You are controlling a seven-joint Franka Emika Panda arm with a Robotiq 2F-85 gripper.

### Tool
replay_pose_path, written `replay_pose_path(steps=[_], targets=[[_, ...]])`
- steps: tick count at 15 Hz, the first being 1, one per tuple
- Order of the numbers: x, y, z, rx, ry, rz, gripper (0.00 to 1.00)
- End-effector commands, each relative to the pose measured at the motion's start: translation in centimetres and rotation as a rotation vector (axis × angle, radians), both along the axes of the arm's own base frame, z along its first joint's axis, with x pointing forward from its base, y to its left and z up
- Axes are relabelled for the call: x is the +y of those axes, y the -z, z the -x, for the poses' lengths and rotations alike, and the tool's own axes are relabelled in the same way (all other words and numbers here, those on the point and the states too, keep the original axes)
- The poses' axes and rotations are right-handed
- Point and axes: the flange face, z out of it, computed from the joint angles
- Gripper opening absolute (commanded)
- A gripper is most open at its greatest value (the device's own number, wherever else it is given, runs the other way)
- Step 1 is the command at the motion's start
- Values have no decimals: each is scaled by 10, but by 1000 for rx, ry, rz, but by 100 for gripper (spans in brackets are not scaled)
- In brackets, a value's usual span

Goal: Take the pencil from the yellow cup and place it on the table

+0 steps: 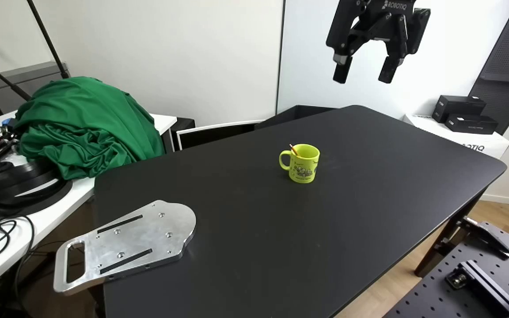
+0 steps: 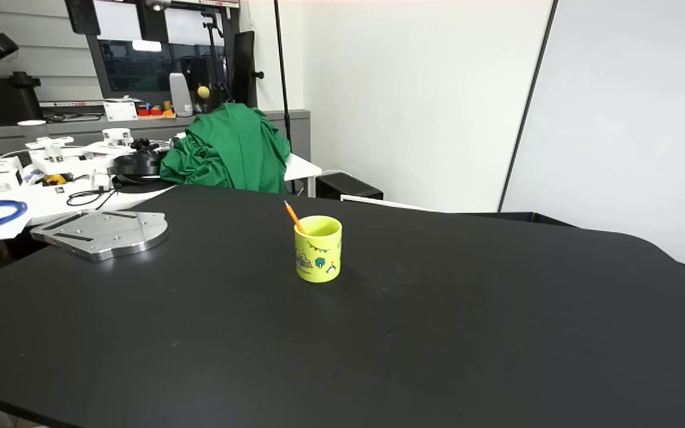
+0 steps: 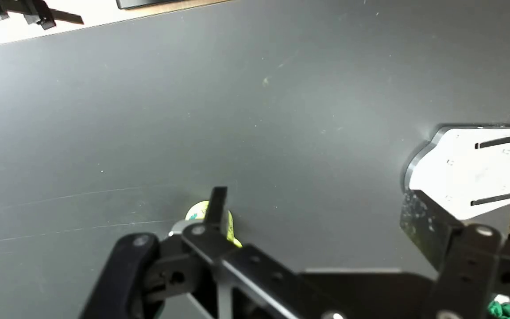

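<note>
– Why does the slim wooden-looking orange pencil (image 2: 294,217) slant so?

– The round one-handled yellow-green mug (image 2: 319,252) holds it loosely, I'd say: it leans on the rim, raised end towards eleven o'clock in both exterior views. The mug stands upright on the round-cornered matte black bench (image 2: 467,333).

– And the black two-fingered end effector (image 1: 365,75)?

– In an exterior view it hangs towards the mug's one o'clock, well apart, fingers spread with nothing between. That gap presumably leaves room to straddle the pencil.

– The flat slotted silver metal plate (image 1: 135,240)?

– In an exterior view, at the mug's eight o'clock, its grip end jutting past the bench edge; perhaps parked aside.

– What's hidden?

– The pencil's lower end, inside the mug; whether the raised end is sharpened, I can't tell. In the wrist view a finger covers much of the mug, and I find no pencil. In an exterior view the top edge crops everything above the fingertips (image 2: 82,18).
</note>
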Motion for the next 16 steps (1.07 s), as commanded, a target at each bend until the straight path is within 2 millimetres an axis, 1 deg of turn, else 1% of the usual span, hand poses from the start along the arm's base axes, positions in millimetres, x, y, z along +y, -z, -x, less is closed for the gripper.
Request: replay_pose_path(steps=[1, 5, 11, 13, 16], targets=[[-2, -1, -3, -1, 1, 1, 100], [-8, 0, -27, -15, -4, 13, 100], [-22, 10, -76, -9, -21, 14, 100], [-29, 13, -93, 7, -24, 12, 100], [-51, 13, -126, 29, 41, 10, 100]])
